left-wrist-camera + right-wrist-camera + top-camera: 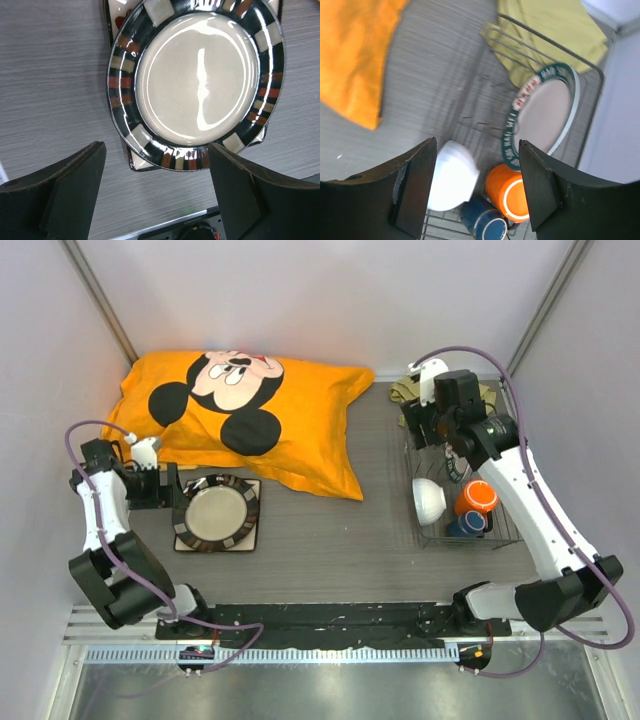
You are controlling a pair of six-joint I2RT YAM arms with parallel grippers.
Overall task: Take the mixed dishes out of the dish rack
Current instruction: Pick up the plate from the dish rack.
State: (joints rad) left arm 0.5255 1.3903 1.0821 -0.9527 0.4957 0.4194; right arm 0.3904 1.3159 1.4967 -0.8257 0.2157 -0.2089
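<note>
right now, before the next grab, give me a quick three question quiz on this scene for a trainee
1. True or false: the patterned-rim plate lies on the square plate.
2. Which is in the dish rack? A white bowl B square plate C patterned-rim plate
3. How many dishes does the rack hold?
Key: 1 true; 2 A; 3 four: bowl, orange mug, blue cup, upright plate.
</note>
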